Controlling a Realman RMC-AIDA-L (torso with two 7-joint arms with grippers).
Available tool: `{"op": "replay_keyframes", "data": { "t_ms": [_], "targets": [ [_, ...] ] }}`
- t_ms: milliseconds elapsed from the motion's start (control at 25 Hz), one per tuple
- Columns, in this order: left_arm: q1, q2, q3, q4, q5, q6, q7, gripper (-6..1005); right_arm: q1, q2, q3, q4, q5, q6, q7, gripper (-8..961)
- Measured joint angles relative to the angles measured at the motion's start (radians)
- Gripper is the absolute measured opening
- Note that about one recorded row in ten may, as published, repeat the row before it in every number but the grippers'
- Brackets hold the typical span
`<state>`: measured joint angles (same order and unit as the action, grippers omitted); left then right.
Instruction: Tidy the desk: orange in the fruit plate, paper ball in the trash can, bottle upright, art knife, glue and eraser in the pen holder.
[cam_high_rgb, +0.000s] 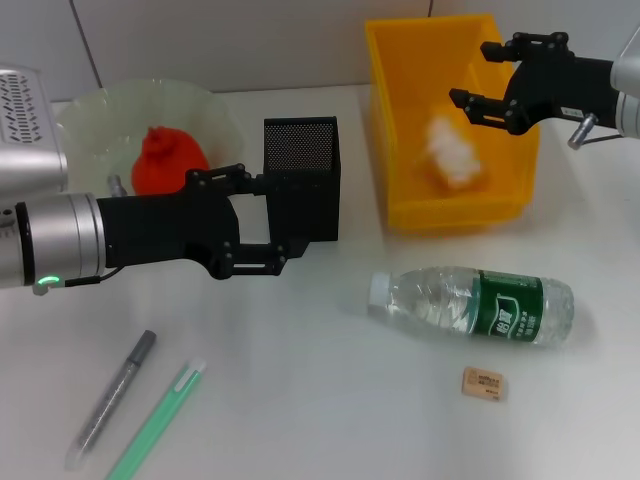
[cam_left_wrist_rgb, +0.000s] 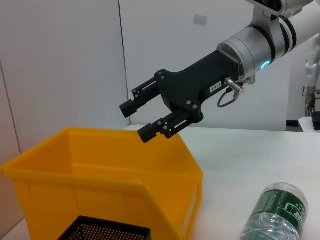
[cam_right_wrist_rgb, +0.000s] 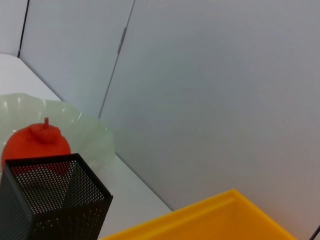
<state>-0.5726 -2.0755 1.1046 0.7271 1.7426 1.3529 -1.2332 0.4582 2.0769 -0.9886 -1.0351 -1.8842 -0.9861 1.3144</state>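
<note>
Two pens (cam_high_rgb: 130, 405) and eraser (cam_high_rgb: 484, 383) lie loose on the surface; bottle (cam_high_rgb: 472, 304) still on its side. Done: paper ball (cam_high_rgb: 452, 152) in trash can (cam_high_rgb: 398, 120) below right gripper (cam_high_rgb: 480, 78), fingers wide, empty; orange (cam_high_rgb: 168, 160) in fruit plate (cam_high_rgb: 95, 120) behind left gripper (cam_high_rgb: 262, 224), fingers wide beside pen holder (cam_high_rgb: 302, 178).

Glossy yellow plastic trash can (cam_high_rgb: 505, 195), black metal-mesh pen holder (cam_high_rgb: 301, 178).
</note>
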Motion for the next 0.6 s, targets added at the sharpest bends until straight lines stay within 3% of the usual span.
{"op": "replay_keyframes", "data": {
  "t_ms": [240,440,600],
  "targets": [
    [0.004,0.000,0.000,-0.001,0.000,0.000,0.000,835,-0.018,0.000,-0.006,-0.021,0.000,-0.004,0.003,616],
    [0.005,0.000,0.000,-0.004,0.000,-0.001,0.001,834,-0.048,0.004,-0.010,-0.074,0.000,-0.048,0.002,642],
    [0.003,0.000,0.000,-0.014,0.000,-0.007,0.013,834,-0.086,0.009,-0.025,-0.143,0.000,-0.085,0.041,723]
  ]
}}
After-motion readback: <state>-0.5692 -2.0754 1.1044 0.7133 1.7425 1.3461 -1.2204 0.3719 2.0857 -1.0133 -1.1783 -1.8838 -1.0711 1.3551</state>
